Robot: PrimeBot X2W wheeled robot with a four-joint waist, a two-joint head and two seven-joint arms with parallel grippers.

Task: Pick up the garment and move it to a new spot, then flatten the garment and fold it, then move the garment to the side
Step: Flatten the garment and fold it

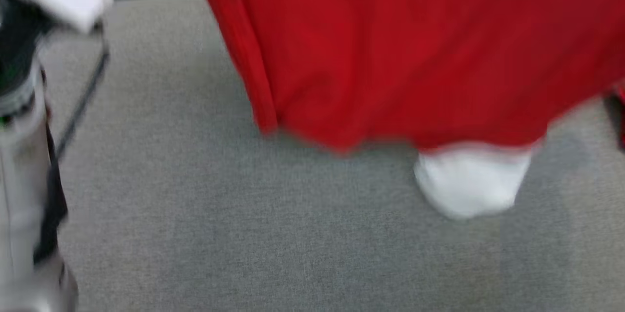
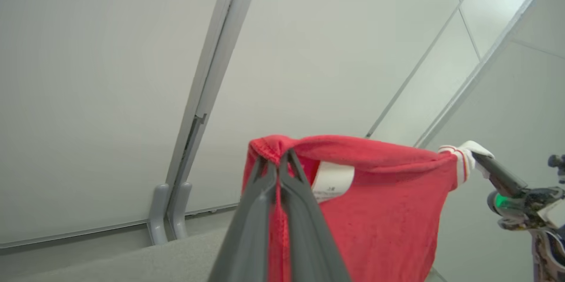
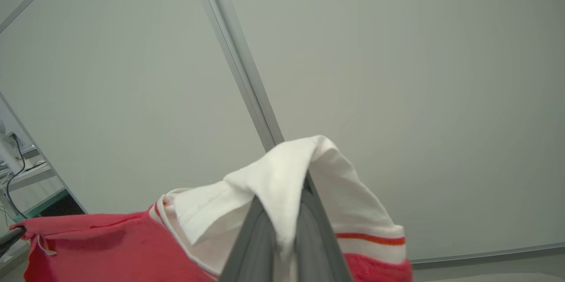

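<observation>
The garment (image 1: 415, 48) is a red shirt with white, red-striped trim, and it hangs spread in the air above the grey table top (image 1: 234, 234). A white part (image 1: 471, 180) dangles below its lower edge. The head view is blurred. In the left wrist view my left gripper (image 2: 278, 158) is shut on a bunched red edge of the garment (image 2: 388, 211), beside a white label (image 2: 333, 180). My right gripper (image 3: 284, 204) is shut on the garment's white trim (image 3: 273, 180), which drapes over its fingertips. The right gripper (image 2: 481, 158) also shows in the left wrist view, holding the far corner.
My pale left forearm (image 1: 22, 165) stands along the left edge of the head view, next to a thin black cable (image 1: 83, 97). Pale wall panels (image 2: 110, 74) with grey joint strips stand behind the table. A desk with cables (image 3: 17, 171) lies far off.
</observation>
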